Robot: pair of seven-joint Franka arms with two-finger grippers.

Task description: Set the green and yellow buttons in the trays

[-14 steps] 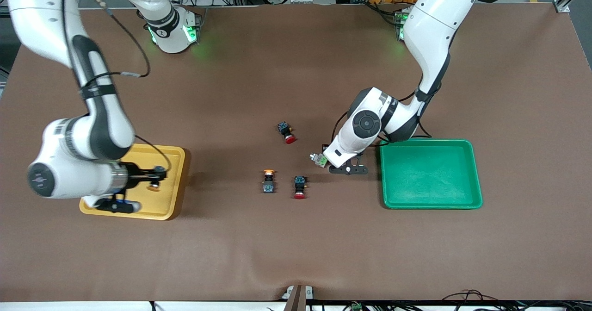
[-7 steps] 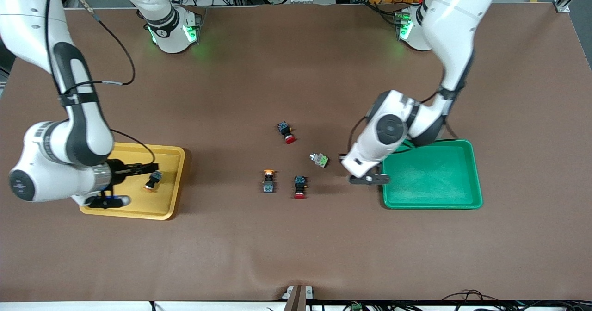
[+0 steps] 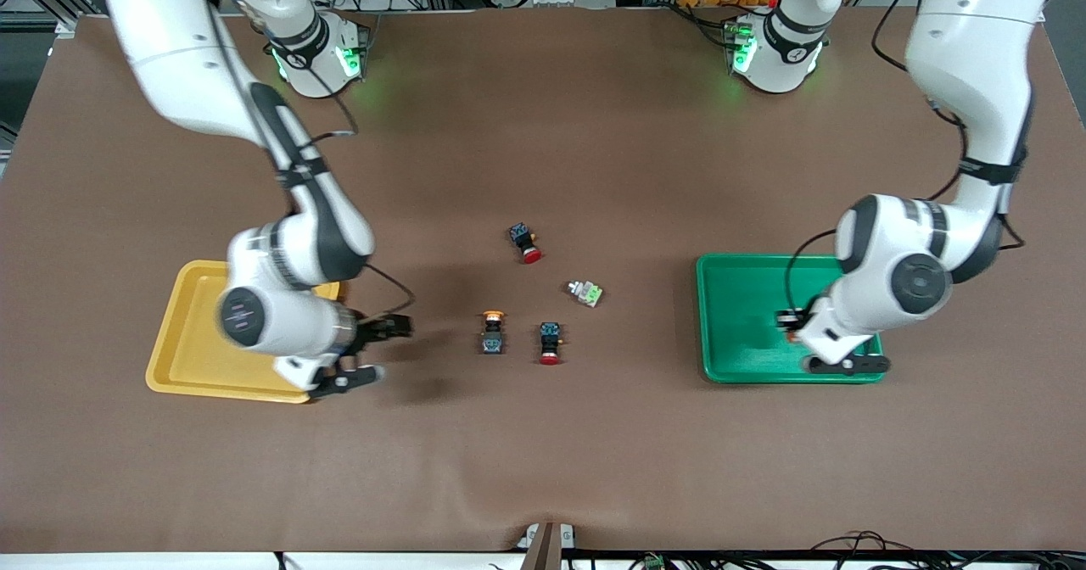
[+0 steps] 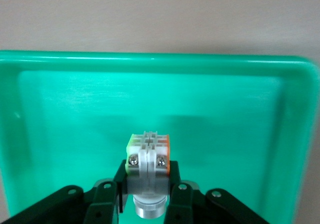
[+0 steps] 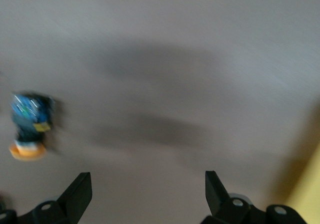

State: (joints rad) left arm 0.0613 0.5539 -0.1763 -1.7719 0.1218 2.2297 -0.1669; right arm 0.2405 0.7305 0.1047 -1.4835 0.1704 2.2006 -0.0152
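Brown mat [image 3: 543, 451], left hand [image 4: 147, 204] clamping pale button [image 4: 148, 156], right hand [image 5: 147, 194] apart

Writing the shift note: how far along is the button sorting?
Done: no button shows in either tray; the right arm hides part of the yellow tray. In hand: left gripper holds a grey-white button over the green tray. Remaining: yellow-capped button, two red-capped buttons and grey-and-green button on the table, right gripper open above it.

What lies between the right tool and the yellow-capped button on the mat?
Only bare brown mat between the right tool and the yellow-capped button; the front view shows it.
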